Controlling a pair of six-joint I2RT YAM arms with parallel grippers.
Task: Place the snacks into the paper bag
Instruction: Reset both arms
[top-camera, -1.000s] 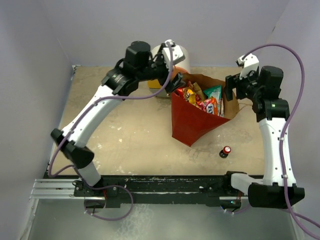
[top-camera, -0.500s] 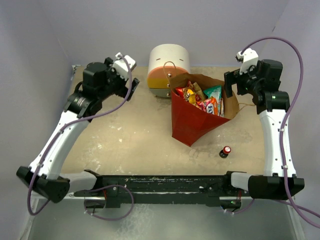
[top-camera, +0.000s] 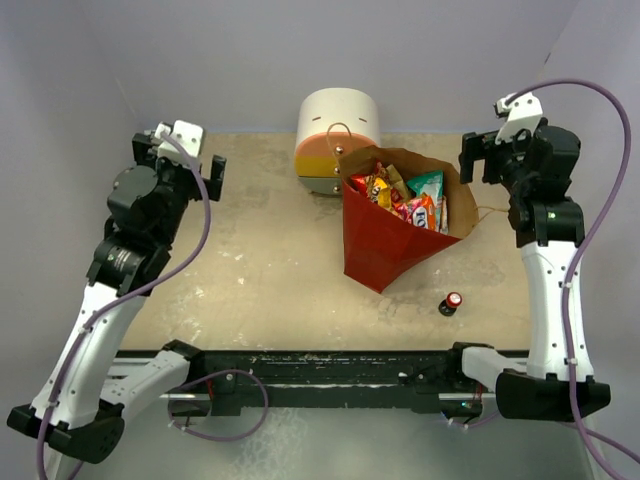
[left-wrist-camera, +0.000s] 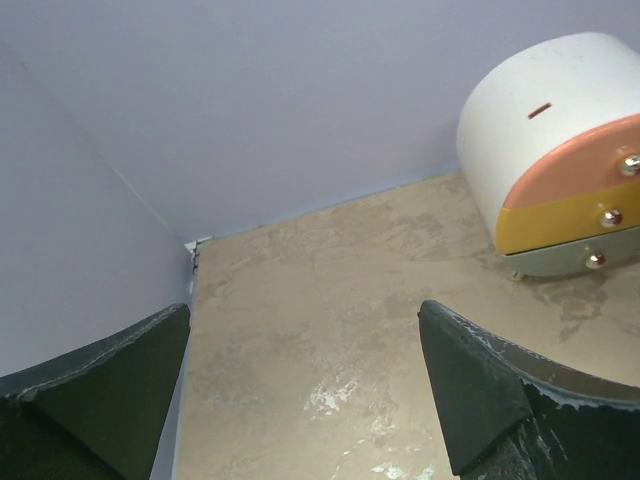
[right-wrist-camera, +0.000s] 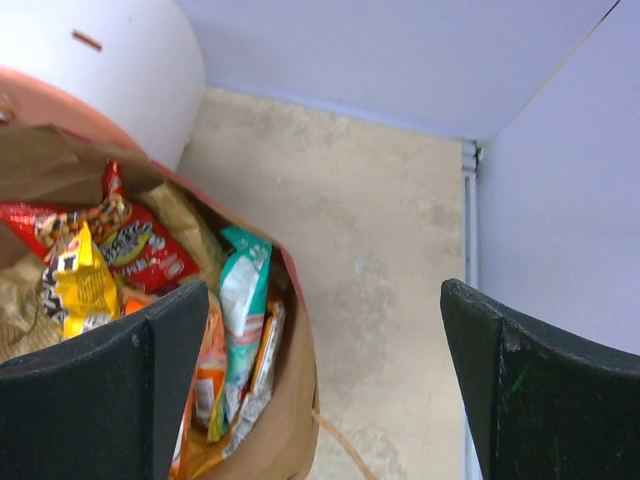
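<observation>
At the far left corner, close to the side and back walls, the left fingers stand wide apart above bare table, holding and touching nothing. A broad open stretch of table lies between them and the round drawer unit at the back edge. Just right of the unit stands the paper bag, mouth up; whether the two touch I cannot tell. The snacks sit packed inside the bag. A small capped bottle stands alone in front of the bag's right corner. The right fingers hang spread wide just beyond the bag's right rim, empty, with a narrow strip of table between them and the right wall.
</observation>
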